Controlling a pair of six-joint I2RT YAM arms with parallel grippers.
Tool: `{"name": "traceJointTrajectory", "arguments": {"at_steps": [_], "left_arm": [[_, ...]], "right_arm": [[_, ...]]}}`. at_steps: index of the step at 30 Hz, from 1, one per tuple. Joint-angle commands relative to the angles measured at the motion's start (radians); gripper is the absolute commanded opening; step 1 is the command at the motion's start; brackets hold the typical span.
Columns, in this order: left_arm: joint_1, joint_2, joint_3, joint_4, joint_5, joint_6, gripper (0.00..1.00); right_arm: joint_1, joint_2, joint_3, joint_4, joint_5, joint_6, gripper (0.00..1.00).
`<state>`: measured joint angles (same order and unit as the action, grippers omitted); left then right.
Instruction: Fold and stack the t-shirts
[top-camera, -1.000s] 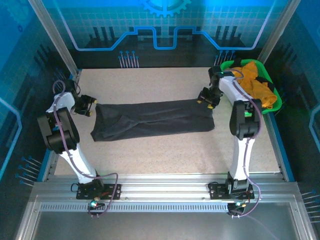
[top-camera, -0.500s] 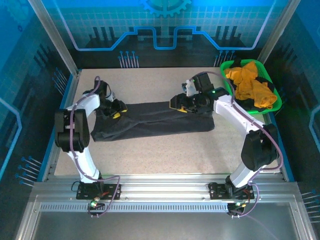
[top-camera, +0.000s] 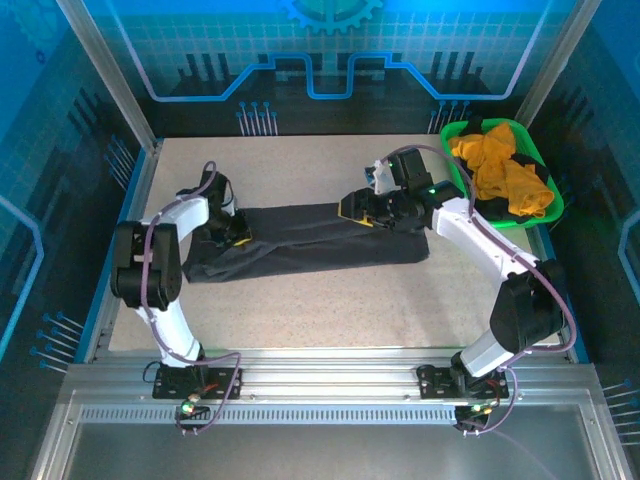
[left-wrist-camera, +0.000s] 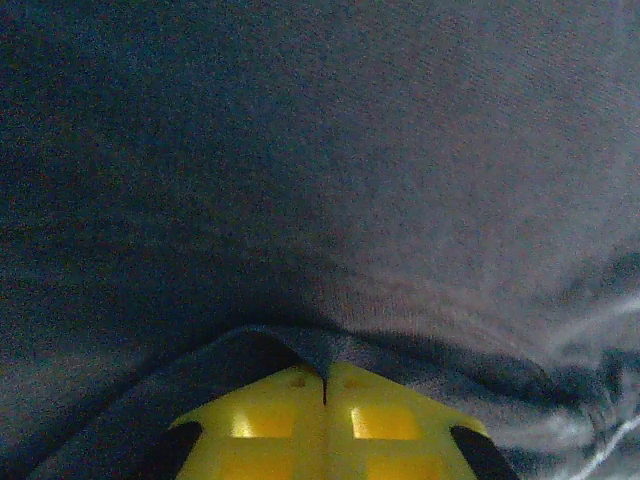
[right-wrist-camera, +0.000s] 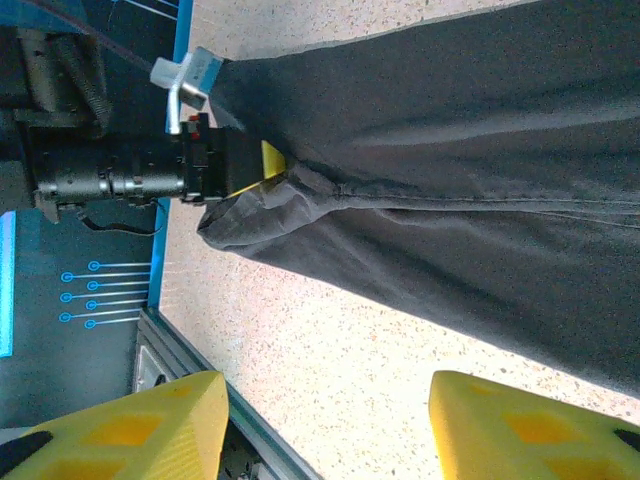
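1. Table surface lies bare along the near side and the far side of the dark t-shirt, so we see open room on both of its long sides.
2. The dark t-shirt stretches left to right across the middle of the table. Its left end is near the table's left edge and its right end stops short of the green basket.
3. The basket sits at the far right corner, with the orange t-shirt heaped inside it.
4. The dark t-shirt is folded into a long band, charcoal-grey, with lengthwise creases and a seam showing in the right wrist view.
5. The left gripper is at the shirt's left end with its fingers pressed together. We think it pinches a raised fold of the hem, though the cloth crowds the left wrist view.
6. The right gripper hangs over the far edge of the shirt toward its right end. Its fingers are spread wide and hold nothing.
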<state>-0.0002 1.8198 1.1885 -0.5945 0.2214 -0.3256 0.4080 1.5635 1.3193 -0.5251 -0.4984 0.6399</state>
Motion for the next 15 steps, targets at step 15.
{"name": "traceJointTrajectory", "arguments": {"at_steps": [15], "left_arm": [[-0.163, -0.303, -0.296, -0.012, 0.061, -0.564, 0.09]], "right_arm": [[0.011, 0.015, -0.057, 0.029, -0.03, -0.001, 0.55]]}}
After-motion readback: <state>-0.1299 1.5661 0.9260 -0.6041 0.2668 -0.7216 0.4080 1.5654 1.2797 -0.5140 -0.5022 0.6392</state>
